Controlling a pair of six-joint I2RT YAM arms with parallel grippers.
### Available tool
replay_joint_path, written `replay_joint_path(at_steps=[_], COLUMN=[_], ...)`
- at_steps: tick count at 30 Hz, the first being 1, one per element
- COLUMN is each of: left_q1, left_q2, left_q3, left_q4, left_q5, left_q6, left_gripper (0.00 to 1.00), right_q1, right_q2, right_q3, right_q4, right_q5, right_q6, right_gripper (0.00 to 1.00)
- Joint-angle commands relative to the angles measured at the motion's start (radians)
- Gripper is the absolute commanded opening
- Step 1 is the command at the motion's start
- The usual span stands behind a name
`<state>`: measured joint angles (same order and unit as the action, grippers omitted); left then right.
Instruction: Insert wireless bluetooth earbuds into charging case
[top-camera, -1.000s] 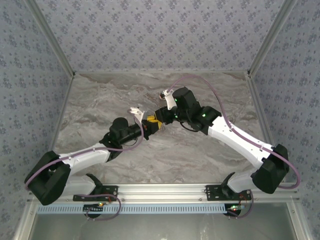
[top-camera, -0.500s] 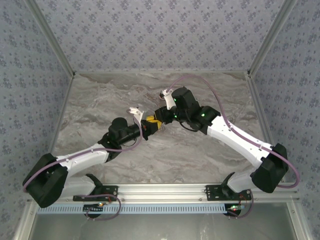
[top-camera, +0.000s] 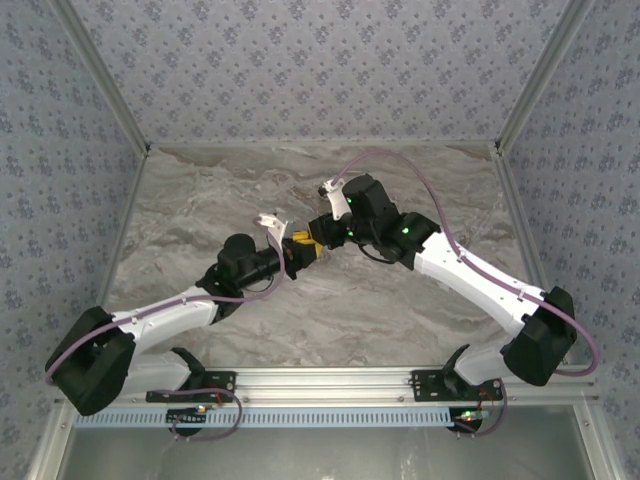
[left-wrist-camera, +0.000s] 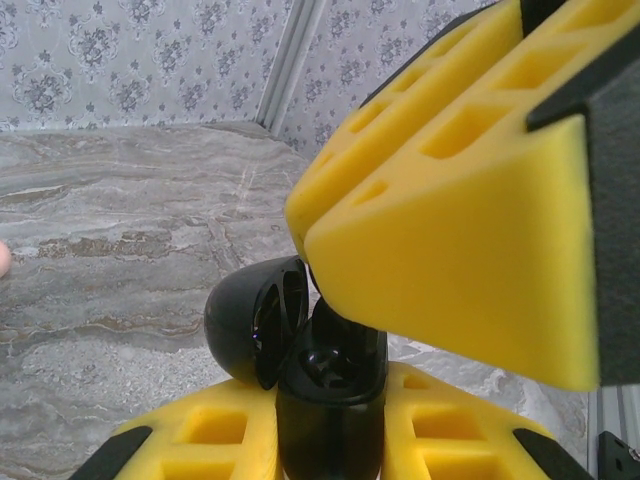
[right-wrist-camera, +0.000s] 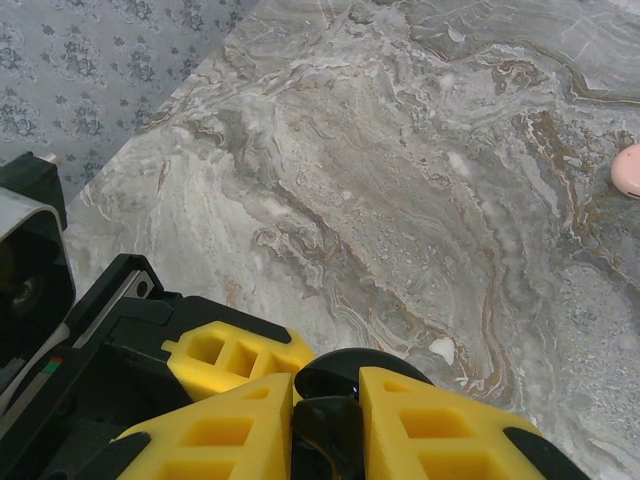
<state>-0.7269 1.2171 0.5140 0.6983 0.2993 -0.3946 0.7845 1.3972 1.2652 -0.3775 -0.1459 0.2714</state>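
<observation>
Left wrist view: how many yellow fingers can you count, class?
4. The left fingers, two, flank the black case at the bottom; the right fingers, two, sit side by side upper right.

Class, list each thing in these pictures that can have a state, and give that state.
charging case, lid open
left gripper, shut on the charging case
right gripper, shut on a black piece at the case's mouth
pink piece, lying loose on the table
</observation>
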Motion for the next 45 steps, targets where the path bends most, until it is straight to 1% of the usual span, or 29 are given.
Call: replay_joint_path(at_steps=[1, 11, 28, 33, 36, 41, 45], left_q1=[-0.006, -0.005, -0.006, -0.006, -0.005, -0.006, -0.005], left_q2=[-0.029, -0.034, -0.049, -0.050, -0.052, -0.060, -0.075], left_q3=[0.039, 0.037, 0.040, 0.044, 0.046, 0.046, 0.044], left_q4=[0.007, 0.004, -0.003, -0.021, -0.043, -0.072, -0.074], left_q5=[-0.005, -0.036, -0.010, -0.012, -0.015, -0.015, 0.016], left_q6=[-0.013, -0.027, -0.017, -0.010, 0.001, 0.027, 0.062], left_gripper=[0.21, 0.22, 0.21, 0.21, 0.21, 0.21, 0.21], right_q1=[0.008, 0.011, 0.011, 0.011, 0.010, -0.022, -0.081], right_q2=[0.006, 0.003, 0.005, -0.004, -0.020, -0.049, -0.069], right_q3=[0.022, 0.016, 0.014, 0.018, 0.018, 0.015, -0.009], right_q4=[-0.013, -0.023, -0.030, -0.033, -0.035, -0.045, -0.040], right_q5=[0.000, -0.012, -0.030, -0.015, 0.017, 0.032, -0.022], right_q6=[-0.012, -0.012, -0.011, -0.009, -0.008, 0.002, 0.023], right_gripper=[0.24, 0.24, 0.28, 0.32, 0.35, 0.36, 0.36])
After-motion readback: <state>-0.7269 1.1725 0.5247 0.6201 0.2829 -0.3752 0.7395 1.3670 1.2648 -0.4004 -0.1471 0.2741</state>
